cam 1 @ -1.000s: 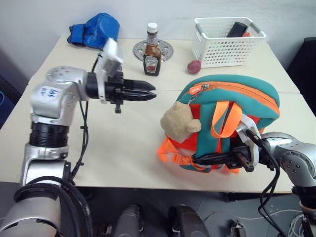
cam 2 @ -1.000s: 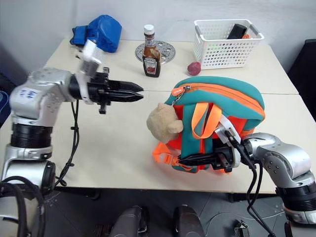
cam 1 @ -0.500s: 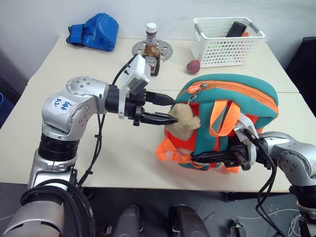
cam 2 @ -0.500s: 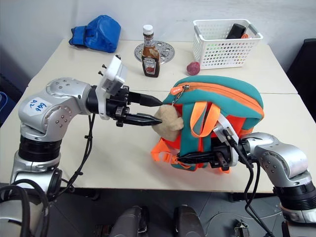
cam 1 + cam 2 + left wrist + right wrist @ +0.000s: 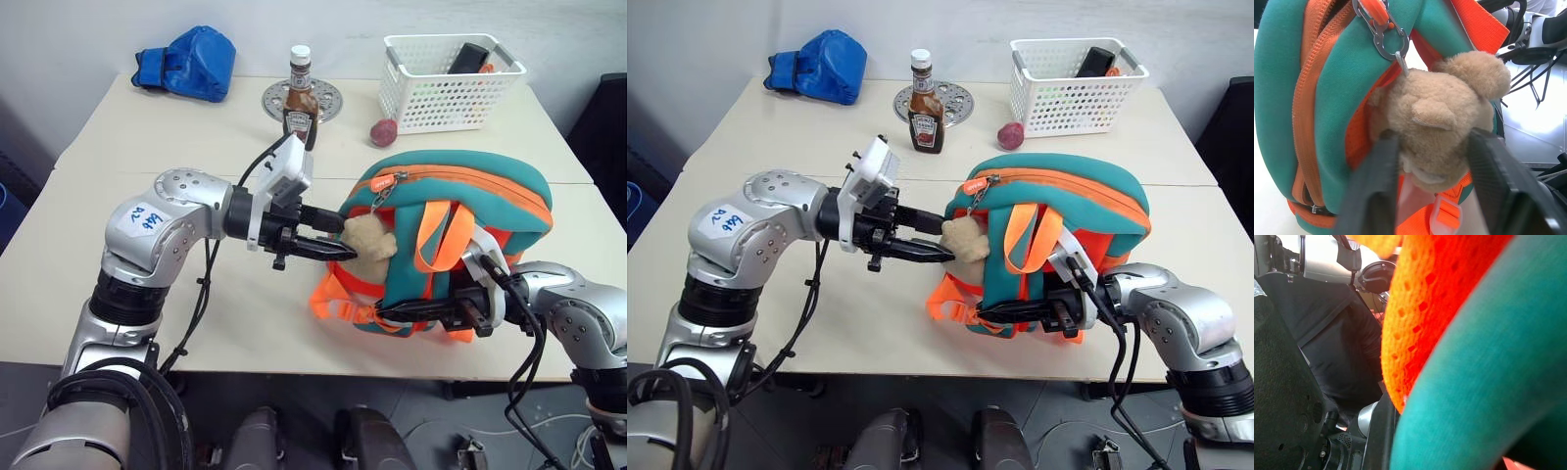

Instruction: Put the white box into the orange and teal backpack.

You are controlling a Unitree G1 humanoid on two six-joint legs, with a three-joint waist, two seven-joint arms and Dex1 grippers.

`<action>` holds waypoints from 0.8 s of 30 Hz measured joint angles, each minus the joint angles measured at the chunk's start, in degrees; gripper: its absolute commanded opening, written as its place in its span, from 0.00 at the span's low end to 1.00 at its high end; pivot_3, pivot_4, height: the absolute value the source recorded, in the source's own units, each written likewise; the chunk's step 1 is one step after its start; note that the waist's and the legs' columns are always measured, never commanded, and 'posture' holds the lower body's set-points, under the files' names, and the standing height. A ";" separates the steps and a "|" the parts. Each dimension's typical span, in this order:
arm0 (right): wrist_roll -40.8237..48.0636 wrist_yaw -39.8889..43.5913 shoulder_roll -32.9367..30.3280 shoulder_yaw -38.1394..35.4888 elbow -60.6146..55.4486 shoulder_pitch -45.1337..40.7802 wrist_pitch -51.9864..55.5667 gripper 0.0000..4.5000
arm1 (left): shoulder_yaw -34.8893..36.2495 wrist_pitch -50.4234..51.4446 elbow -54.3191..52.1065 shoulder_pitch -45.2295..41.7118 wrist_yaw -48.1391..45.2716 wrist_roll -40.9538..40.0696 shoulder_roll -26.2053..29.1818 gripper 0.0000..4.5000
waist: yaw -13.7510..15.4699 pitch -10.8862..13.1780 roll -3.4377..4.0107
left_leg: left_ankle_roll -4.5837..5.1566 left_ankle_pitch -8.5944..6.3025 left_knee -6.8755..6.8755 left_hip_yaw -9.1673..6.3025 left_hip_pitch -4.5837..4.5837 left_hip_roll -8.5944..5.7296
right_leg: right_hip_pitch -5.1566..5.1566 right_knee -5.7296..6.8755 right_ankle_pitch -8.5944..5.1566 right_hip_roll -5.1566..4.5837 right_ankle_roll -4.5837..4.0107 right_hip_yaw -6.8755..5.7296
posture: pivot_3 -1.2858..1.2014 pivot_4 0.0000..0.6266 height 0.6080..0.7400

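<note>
The left gripper closes around the tan plush toy on the orange and teal backpack; the right gripper pinches the backpack's lower edge; its zip looks closed, with packing not begun

A blue boxing glove lies slumped at the far left corner of the tabletop. Near the middle of the far edge sits a round perforated metal disc, and a ketchup bottle with a white cap stands upright just in front of it, overlapping its left part. Toward the far right corner stands a white perforated basket holding a dark flat object that leans against its back wall. A small reddish round thing lies just beside the basket's near left corner.
</note>
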 measured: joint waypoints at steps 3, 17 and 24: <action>-0.04 0.00 0.04 0.01 0.00 0.00 -0.05 0.00 | 0.18 -0.08 0.43 -0.40 -0.85 -0.26 0.77 0.02 | -0.01 0.00 0.00 | 0.00 0.00 0.00 0.00 0.00 0.00 | 0.00 0.00 0.00 0.00 0.00 0.00 | 0.52 0.24 1.00; 0.34 -1.42 1.17 -0.05 -0.13 0.56 0.06 0.00 | 2.80 -4.72 13.33 -10.85 -9.29 1.00 9.60 0.00 | -0.13 0.00 0.00 | -0.01 0.00 -0.03 0.03 -0.01 0.00 | -0.05 0.00 0.00 0.00 0.00 0.00 | 0.52 0.24 1.00; 4.87 -1.93 1.31 -2.44 -1.03 2.44 1.90 0.00 | 0.34 -17.02 28.01 -15.78 -15.59 9.91 13.85 0.00 | 0.01 0.00 0.00 | 0.09 -0.06 -0.04 0.07 -0.04 0.00 | -0.09 -0.01 0.00 0.01 0.00 0.00 | 0.52 0.24 1.00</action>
